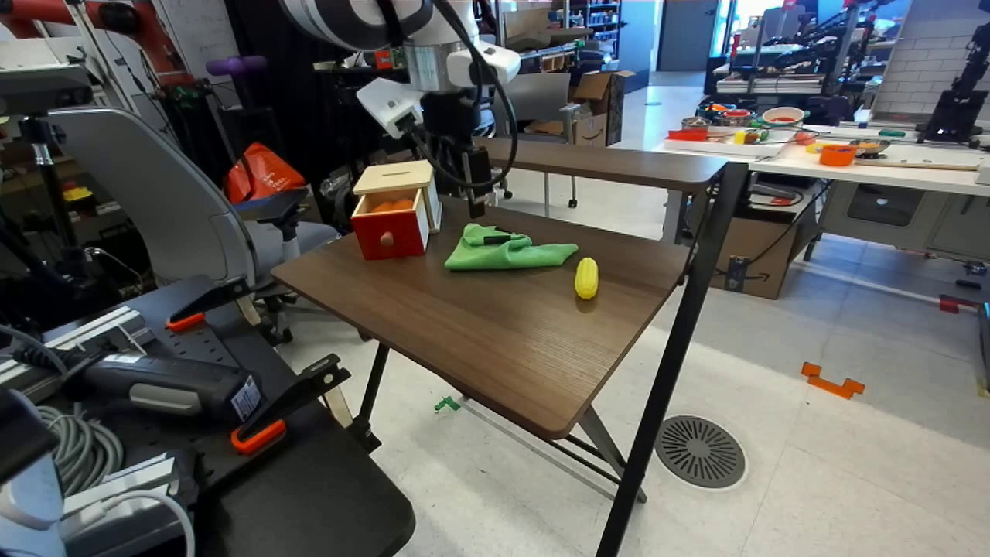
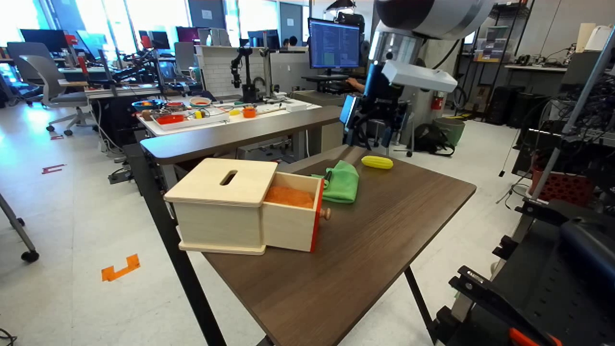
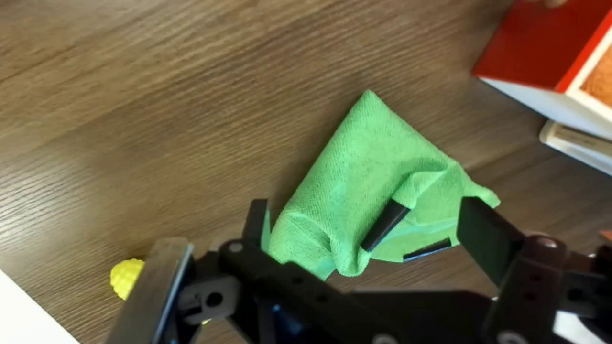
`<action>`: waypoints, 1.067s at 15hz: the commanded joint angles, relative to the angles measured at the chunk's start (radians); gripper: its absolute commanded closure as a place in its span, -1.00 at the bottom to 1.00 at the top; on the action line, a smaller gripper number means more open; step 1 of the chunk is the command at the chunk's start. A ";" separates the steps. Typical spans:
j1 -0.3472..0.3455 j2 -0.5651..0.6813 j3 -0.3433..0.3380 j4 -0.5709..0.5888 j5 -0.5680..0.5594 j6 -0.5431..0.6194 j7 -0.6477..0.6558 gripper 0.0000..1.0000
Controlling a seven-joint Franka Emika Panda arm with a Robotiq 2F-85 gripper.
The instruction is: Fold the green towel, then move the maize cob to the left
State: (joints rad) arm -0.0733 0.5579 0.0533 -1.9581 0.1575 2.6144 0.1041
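The green towel [image 1: 506,255] lies rumpled and partly folded over on the brown table, with dark label patches showing on it. It also shows in an exterior view [image 2: 344,185] and in the wrist view [image 3: 354,162]. The yellow maize cob [image 1: 586,278] lies on the table a short way from the towel; it also shows in an exterior view [image 2: 377,162]. In the wrist view the cob [image 3: 125,278] is partly hidden by the gripper. My gripper [image 3: 368,212] is open and empty, raised above the table near the towel, in both exterior views [image 2: 369,139].
A wooden box [image 2: 221,216] with a red-fronted drawer [image 1: 389,236] stands beside the towel. The drawer is pulled out and holds something orange. A raised brown shelf [image 1: 603,164] runs along one side of the table [image 1: 495,333]. A black cart [image 1: 309,480] stands nearby.
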 commanded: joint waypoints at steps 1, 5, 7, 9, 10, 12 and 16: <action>-0.121 -0.025 0.050 0.038 0.049 -0.200 -0.256 -1.00; -0.136 0.064 -0.029 0.209 -0.027 -0.432 -0.341 -1.00; -0.114 0.130 -0.079 0.310 -0.087 -0.491 -0.307 -1.00; -0.088 0.202 -0.122 0.410 -0.160 -0.511 -0.254 -1.00; -0.074 0.237 -0.142 0.451 -0.196 -0.505 -0.223 -1.00; -0.055 0.308 -0.170 0.538 -0.242 -0.479 -0.166 -1.00; -0.023 0.438 -0.204 0.692 -0.281 -0.449 -0.057 -1.00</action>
State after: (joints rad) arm -0.1254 0.8846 -0.1182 -1.4147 -0.0916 2.1603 -0.0290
